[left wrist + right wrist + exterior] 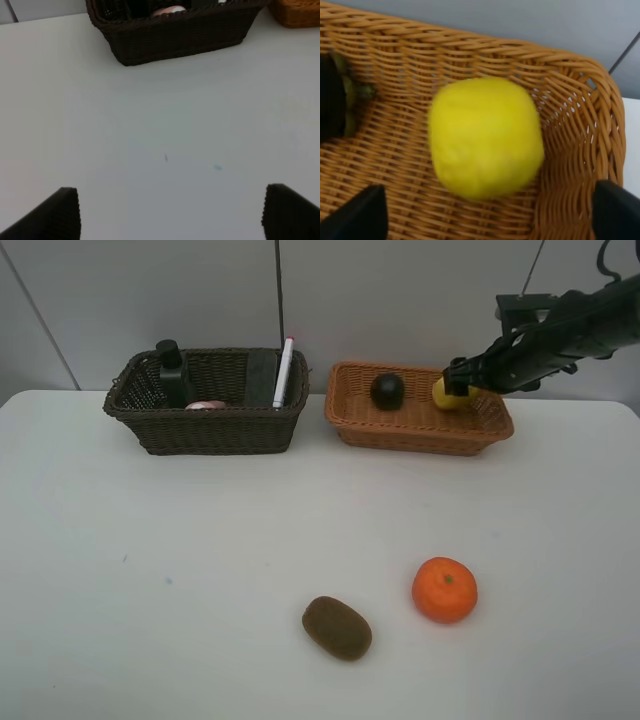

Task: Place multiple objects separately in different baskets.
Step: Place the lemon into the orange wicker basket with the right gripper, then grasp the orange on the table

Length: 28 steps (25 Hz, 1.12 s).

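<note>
The lemon (485, 137) is seen inside the tan basket (420, 432) beside the mangosteen (387, 390), just ahead of the right gripper (489, 215) (jaws wide apart, nothing clamped; left gripper (170, 215) likewise parted over the table (200, 570)), and the orange (444, 589) is judged nearer the right arm.

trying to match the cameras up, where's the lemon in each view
Exterior high: the lemon lies at the right end of the tan basket.
Left wrist: no lemon; only a corner of the tan basket shows.
Right wrist: the lemon is central, inside the tan basket.
Shared landmark: the tan basket.
</note>
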### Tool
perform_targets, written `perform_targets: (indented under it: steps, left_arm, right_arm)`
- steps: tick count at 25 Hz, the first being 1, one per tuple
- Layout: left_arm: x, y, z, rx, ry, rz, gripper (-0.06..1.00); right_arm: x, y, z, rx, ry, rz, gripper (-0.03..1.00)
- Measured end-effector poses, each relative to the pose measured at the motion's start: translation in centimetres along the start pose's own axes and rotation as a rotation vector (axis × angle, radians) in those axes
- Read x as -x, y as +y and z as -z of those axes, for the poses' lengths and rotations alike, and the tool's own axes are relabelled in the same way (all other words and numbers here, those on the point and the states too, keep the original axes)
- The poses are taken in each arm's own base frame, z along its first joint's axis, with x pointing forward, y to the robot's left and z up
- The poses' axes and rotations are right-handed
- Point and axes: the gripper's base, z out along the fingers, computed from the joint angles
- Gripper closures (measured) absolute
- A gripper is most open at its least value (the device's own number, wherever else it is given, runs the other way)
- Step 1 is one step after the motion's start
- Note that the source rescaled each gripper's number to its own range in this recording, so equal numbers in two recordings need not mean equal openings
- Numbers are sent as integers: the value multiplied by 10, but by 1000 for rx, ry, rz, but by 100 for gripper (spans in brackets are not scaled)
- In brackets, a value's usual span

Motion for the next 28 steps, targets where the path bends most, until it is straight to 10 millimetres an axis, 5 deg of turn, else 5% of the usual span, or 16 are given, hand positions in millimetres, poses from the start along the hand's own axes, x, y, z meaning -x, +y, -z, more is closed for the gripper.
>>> perform_targets:
  steps: [4, 12, 18, 22, 28]
  left_arm:
    - [0, 0, 0, 0, 0, 0, 1]
    - [0, 0, 0, 0, 0, 0, 1]
    - [0, 0, 0, 0, 0, 0, 1]
    - [0, 0, 0, 0, 0, 0, 1]
    - [0, 0, 0, 0, 0, 0, 1]
  right_arm:
    - [-1, 1, 9, 14, 63, -24, -3]
    - [4, 9, 85, 106, 335, -157, -3]
    - [-21, 14, 121, 148, 697, -167, -3]
    - [-38, 18, 142, 145, 763, -193, -3]
    - [-74, 61, 174, 156, 810, -126, -3]
